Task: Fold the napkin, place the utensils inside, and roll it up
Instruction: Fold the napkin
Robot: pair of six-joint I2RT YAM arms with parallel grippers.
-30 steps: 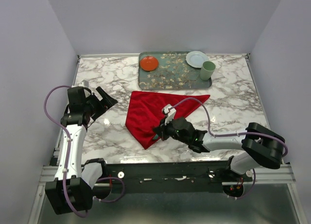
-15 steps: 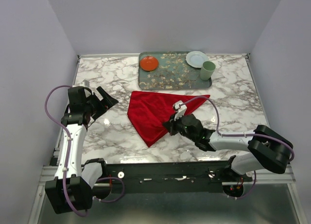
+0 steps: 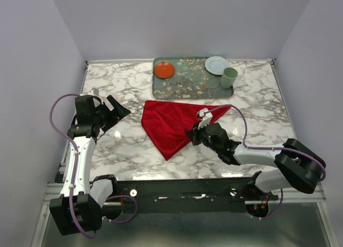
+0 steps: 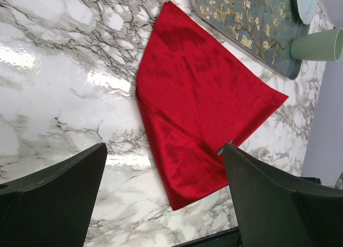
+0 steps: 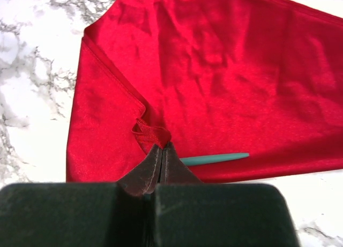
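Note:
The red napkin [image 3: 170, 122] lies folded in a triangle on the marble table, just in front of the tray. My right gripper [image 3: 191, 135] is shut on a small bunched fold of the napkin [image 5: 214, 70] at its right edge; the pinch [image 5: 162, 147] shows plainly in the right wrist view. One teal utensil [image 5: 214, 159] pokes out from under the cloth beside those fingers, and shows only as a sliver [image 4: 220, 150] in the left wrist view. My left gripper [image 3: 115, 114] hangs open at the table's left, apart from the napkin [image 4: 203, 107].
A floral tray [image 3: 187, 85] stands at the back with an orange plate [image 3: 164, 70], a white plate [image 3: 217, 65] and a pale green cup [image 3: 229, 77]. The tray [image 4: 241, 22] and cup [image 4: 316, 43] also show in the left wrist view. White walls enclose the table.
My right gripper has moved right and slightly back, still shut on the napkin's fold, dragging the cloth's near corner rightward. The left arm has stayed still.

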